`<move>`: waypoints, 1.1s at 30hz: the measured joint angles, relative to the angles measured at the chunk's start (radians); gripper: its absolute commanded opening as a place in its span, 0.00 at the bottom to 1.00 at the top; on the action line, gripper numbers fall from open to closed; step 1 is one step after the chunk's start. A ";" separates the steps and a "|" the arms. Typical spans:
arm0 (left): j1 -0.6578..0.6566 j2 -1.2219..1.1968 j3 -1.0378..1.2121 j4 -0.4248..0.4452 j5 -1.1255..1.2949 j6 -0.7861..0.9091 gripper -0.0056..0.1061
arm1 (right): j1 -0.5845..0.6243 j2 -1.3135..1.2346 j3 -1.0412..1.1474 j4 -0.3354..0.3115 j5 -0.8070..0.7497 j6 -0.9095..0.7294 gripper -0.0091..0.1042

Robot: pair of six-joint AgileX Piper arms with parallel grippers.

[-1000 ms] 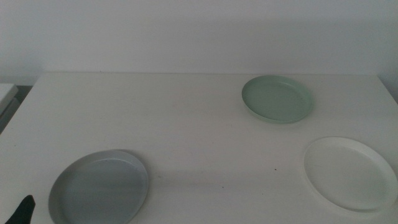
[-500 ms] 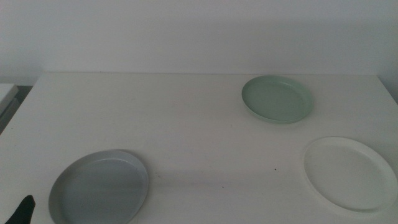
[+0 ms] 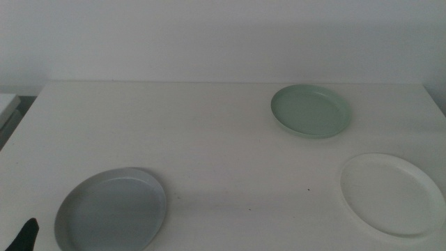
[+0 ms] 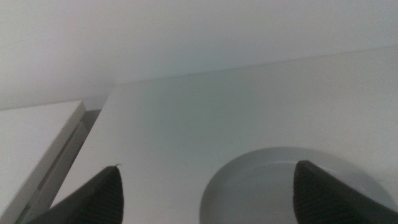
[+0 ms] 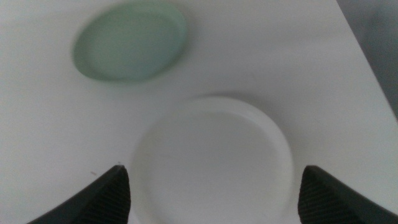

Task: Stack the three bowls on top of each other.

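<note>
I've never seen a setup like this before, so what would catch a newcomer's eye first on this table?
Three shallow bowls lie apart on the white table, none stacked: a grey bowl at the near left, a mint green bowl toward the far right, and a white bowl at the near right. The left hand hangs open to the left of the grey bowl, and the right hand hangs open short of the white bowl, touching nothing.

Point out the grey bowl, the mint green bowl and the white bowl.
grey bowl (image 3: 111, 209): middle view, centre of its floor.
mint green bowl (image 3: 311, 111): middle view, centre of its floor.
white bowl (image 5: 214, 158): right wrist view, middle of its floor.
</note>
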 measured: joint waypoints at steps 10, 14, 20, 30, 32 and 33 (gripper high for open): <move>0.000 0.000 0.000 -0.031 -0.039 -0.002 0.89 | 0.000 0.396 -0.353 -0.115 0.325 0.047 0.90; 0.000 0.000 0.000 -0.043 -0.056 -0.002 0.89 | -0.045 0.506 -0.414 -0.096 0.380 -0.010 0.90; 0.000 0.000 0.000 -0.047 -0.071 -0.004 0.89 | -0.169 0.636 -0.418 0.016 0.338 -0.157 0.90; 0.000 0.000 0.000 -0.047 -0.077 -0.002 0.89 | -0.203 0.740 -0.419 0.016 0.250 -0.188 0.90; 0.000 0.000 0.000 -0.047 -0.077 -0.002 0.89 | -0.203 0.763 -0.419 0.016 0.234 -0.190 0.90; 0.000 0.000 0.000 -0.047 -0.077 -0.002 0.89 | -0.203 0.778 -0.419 0.014 0.225 -0.190 0.90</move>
